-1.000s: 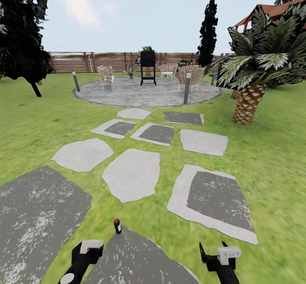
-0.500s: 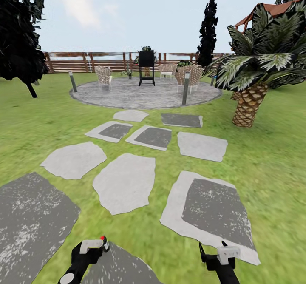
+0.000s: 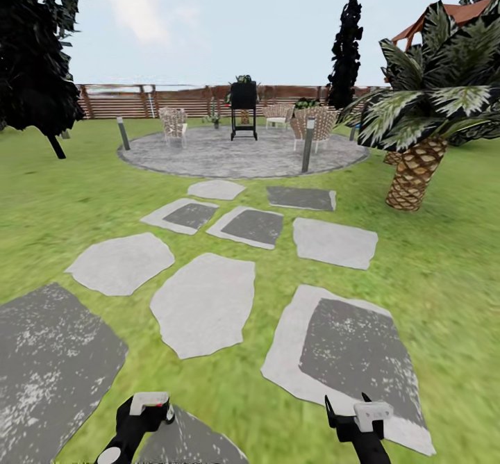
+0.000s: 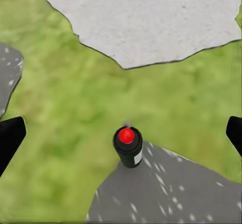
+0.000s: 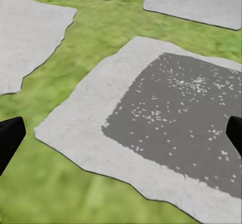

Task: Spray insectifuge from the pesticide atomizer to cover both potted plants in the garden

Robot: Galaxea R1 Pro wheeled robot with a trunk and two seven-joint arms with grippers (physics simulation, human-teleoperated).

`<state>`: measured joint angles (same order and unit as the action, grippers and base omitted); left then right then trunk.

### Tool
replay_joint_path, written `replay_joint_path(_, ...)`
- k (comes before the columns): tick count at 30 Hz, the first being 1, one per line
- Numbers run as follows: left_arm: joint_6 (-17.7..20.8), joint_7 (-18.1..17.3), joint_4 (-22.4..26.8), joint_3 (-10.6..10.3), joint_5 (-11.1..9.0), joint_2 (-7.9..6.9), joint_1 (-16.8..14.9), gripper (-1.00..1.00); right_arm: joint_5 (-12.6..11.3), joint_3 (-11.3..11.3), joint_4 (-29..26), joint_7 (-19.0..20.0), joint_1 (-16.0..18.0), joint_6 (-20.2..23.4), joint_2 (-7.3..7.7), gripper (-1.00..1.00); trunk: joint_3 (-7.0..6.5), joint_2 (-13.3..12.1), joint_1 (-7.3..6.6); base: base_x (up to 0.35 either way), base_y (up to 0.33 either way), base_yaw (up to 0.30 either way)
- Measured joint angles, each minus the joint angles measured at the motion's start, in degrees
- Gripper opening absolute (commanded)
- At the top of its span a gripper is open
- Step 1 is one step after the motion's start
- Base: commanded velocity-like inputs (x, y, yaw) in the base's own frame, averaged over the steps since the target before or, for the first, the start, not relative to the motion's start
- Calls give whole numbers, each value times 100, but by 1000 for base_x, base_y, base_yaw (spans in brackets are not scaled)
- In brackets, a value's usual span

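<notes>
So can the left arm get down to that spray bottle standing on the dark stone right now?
Probably yes: the pesticide atomizer stands upright on the stone's edge, in line with the open left gripper, with nothing between them.

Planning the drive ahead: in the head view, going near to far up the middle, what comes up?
Left end effector → pale stepping stone → round grey paving → black grill → wooden fence.

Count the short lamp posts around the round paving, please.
3: one post at the paving's left edge, one post at its front right, one post at its right edge. Others may hide behind the chairs.
</notes>
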<state>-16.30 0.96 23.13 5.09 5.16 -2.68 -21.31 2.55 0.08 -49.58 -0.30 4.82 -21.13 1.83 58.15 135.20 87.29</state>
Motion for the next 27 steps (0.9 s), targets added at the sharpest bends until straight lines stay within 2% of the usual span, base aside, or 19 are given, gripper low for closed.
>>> replay_joint_path(8, -3, 0, 3, 2, 0, 9, -1, 100, 0, 0, -10, -2, -1, 1, 0, 100, 10, 0, -1, 37, -21, 82)
replay_joint_path(20, -1, 0, 3, -8, -2, 9, -3, 100, 3, 0, -20, -6, -2, 2, -17, 100, 10, 0, -2, 196, -174, 3)
replay_joint_path(23, -1, 0, 5, -10, -1, 4, -10, 100, 13, 6, -318, -16, -1, 28, -37, 100, 10, 0, -1, 65, -52, 0)
replay_joint_path(27, -4, 0, 28, -15, 0, -13, -29, 100, 9, 8, -1121, -30, 26, 658, -51, 100, 10, 0, 0, 11, -9, 0)
